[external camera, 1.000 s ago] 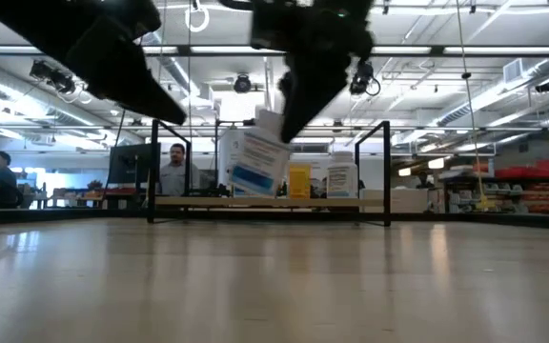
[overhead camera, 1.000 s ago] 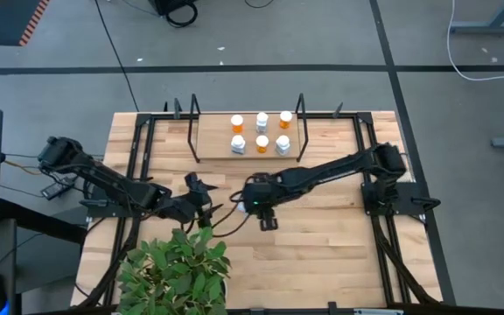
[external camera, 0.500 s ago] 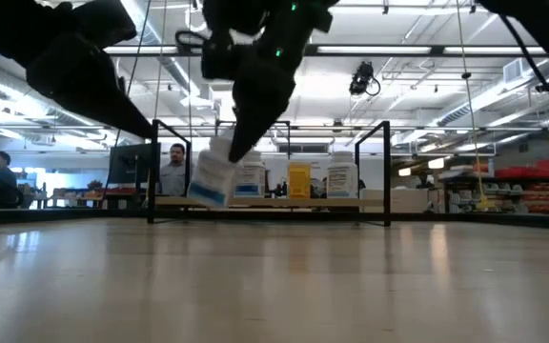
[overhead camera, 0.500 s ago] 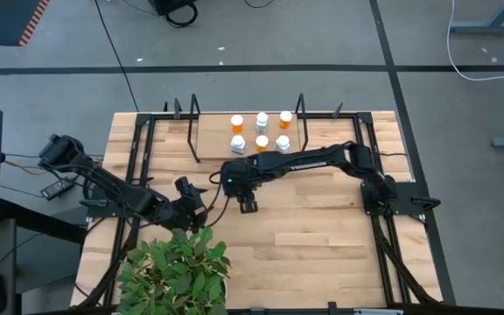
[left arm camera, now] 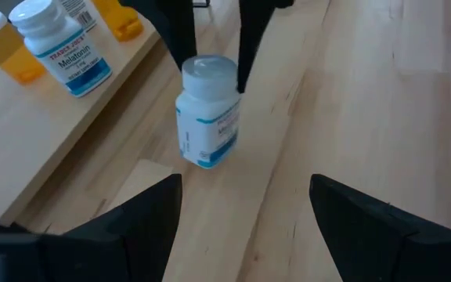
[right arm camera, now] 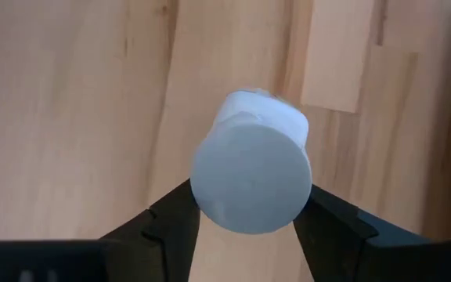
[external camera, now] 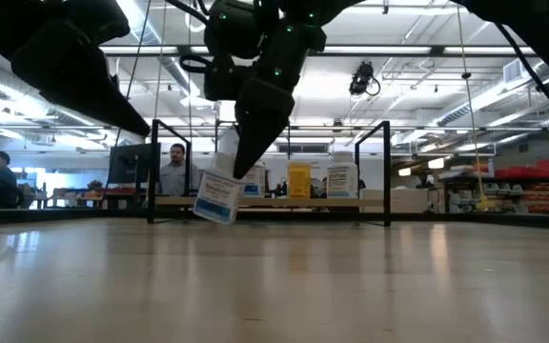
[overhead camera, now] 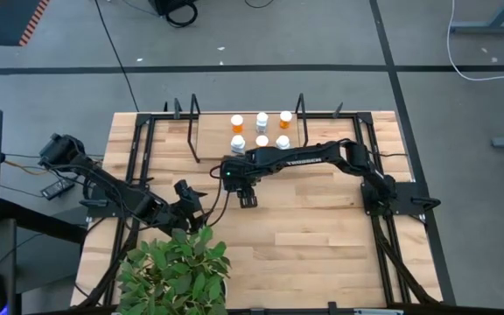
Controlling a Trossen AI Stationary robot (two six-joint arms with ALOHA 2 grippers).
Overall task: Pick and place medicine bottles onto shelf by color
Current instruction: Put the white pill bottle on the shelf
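My right gripper [overhead camera: 245, 198] is shut on a white medicine bottle [left arm camera: 208, 110] with a white cap and a blue-edged label, just in front of the shelf [overhead camera: 208, 150]. The shelf, a light-wood board between black uprights at the table's far edge, carries several standing bottles, among them an orange one [overhead camera: 237, 122] and a white one [overhead camera: 283, 142]. The held bottle shows tilted in the low view [external camera: 219, 195]. My left gripper [left arm camera: 245, 227] stands open to the left of it, fingers wide apart with nothing between them, pointing at the bottle. My right gripper pinches the bottle's white cap [right arm camera: 250, 172] between its two fingers [right arm camera: 171, 215], one on each side. The fingers come steeply from above. The bottle hangs below them, tilted, its base [external camera: 215, 215] a little above the table.
A leafy green plant [overhead camera: 178, 271] stands at the table's near left corner, close to my left arm. Black frame rails [overhead camera: 143, 149] run along both table sides. People [external camera: 176, 171] sit in the room beyond. Bare wood [overhead camera: 313, 236] lies in the near right.
My right gripper has carried the white bottle toward the table's left and far edges, closer to the shelf, and sunk a little; the bottle stays tilted in the hold. My left gripper has shifted slightly toward the table's left edge, still open.
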